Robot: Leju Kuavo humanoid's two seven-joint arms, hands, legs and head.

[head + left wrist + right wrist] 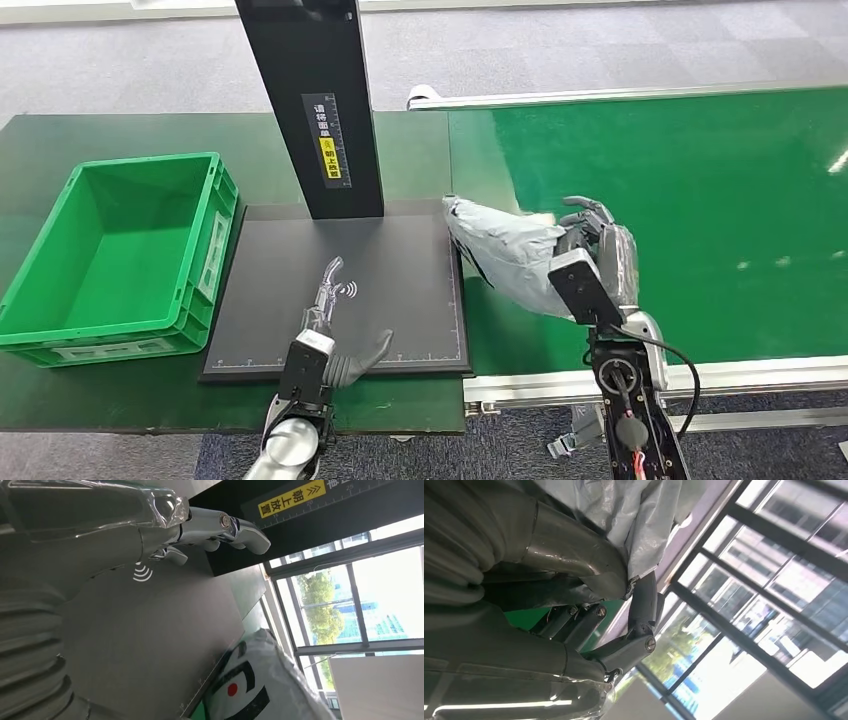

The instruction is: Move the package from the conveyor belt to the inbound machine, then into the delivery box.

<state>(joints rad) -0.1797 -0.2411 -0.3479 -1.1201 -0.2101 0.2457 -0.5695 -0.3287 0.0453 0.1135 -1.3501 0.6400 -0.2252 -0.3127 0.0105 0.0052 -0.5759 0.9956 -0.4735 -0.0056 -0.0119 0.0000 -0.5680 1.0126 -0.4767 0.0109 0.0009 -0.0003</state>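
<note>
My right hand [597,232] grips a grey plastic package [508,255], fingers curled over its far edge and thumb beneath. The right wrist view shows crinkled grey plastic [624,510] pressed between thumb and dark fingers [644,605]. The package is lifted and tilted at the left end of the green conveyor belt [700,200], its free end reaching over the seam toward the scanner pad.

My left hand [335,330] holds nothing. Its fingers stretch forward and its thumb juts to the side, low over the black pad of the inbound machine [390,290], near the white wireless symbol [347,290]. In the left wrist view the package [255,685] shows bold black print and a red dot beyond the pad's edge.

The machine's black upright column [315,100] rises from the back of the pad, bearing a yellow label [329,157]. It stands between the package and the green delivery box [60,310], which sits at the left of the dark tabletop [130,385], just beside the pad.
</note>
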